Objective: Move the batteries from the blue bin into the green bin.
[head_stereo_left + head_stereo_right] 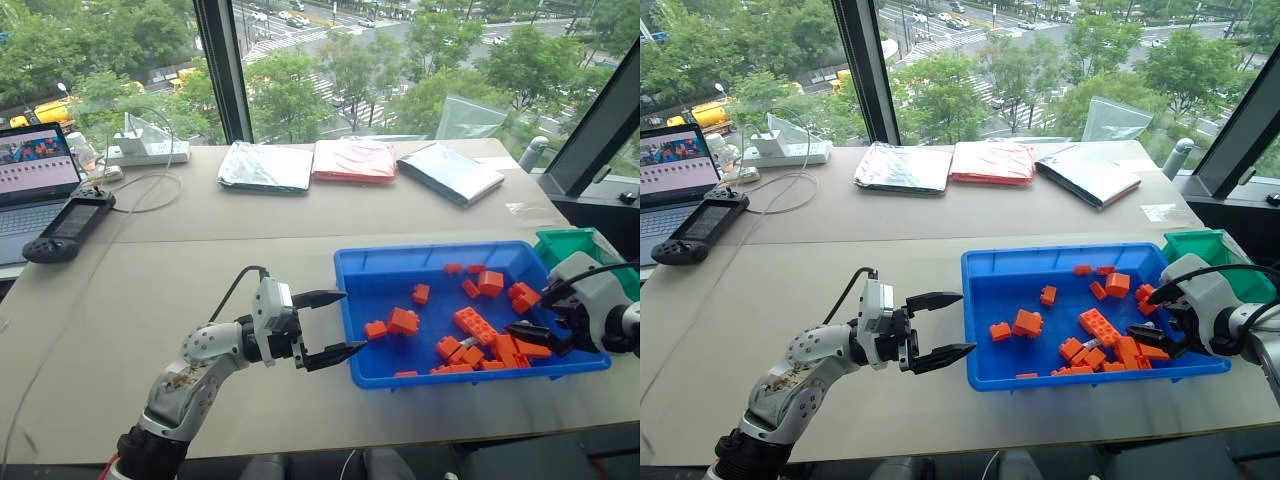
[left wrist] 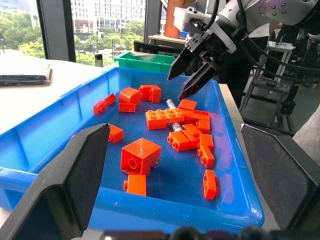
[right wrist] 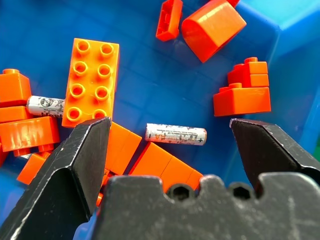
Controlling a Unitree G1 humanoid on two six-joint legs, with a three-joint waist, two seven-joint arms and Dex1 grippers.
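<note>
Orange bricks (image 1: 477,325), blue bin (image 1: 420,254), green bin (image 1: 570,243)

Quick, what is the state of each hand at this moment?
Left hand: open, holding nothing, beside the blue bin.
Right hand: open, holding nothing, above a battery among the orange bricks.

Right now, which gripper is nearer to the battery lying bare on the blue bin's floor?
Right. The right gripper hangs open just above the battery, which lies between its fingers. The left gripper hovers open outside the blue bin, off its left rim.
</note>
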